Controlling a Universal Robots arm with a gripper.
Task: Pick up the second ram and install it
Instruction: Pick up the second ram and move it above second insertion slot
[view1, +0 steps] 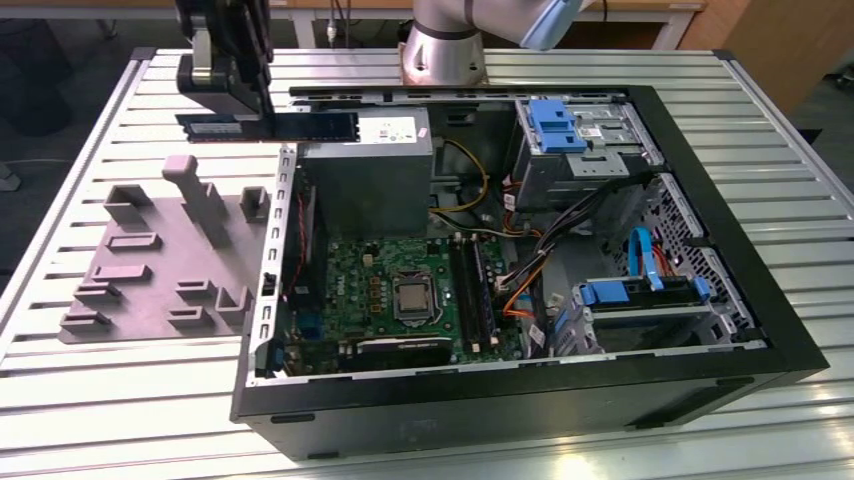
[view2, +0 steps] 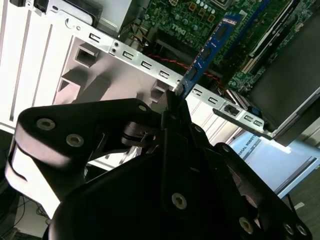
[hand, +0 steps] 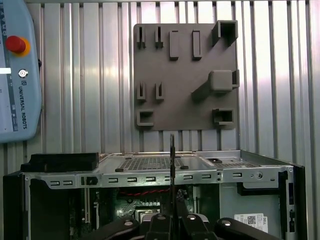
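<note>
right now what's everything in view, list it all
ram: one, dark blue-green with black chips, in the gripper, above the case's corner by the power supply
case: one, black, open, on the table
motherboard: one, green, inside the case
power supply: one, grey, inside the case
drive brackets: two, blue, inside the case, exterior view's right
holder: one, grey, on the table, exterior view's left of the case
pendant: one, pale grey-blue with red button, on the table
table: one, silver, slatted
arm: one, grey, behind the case
gripper: one, black, shut on the ram
</note>
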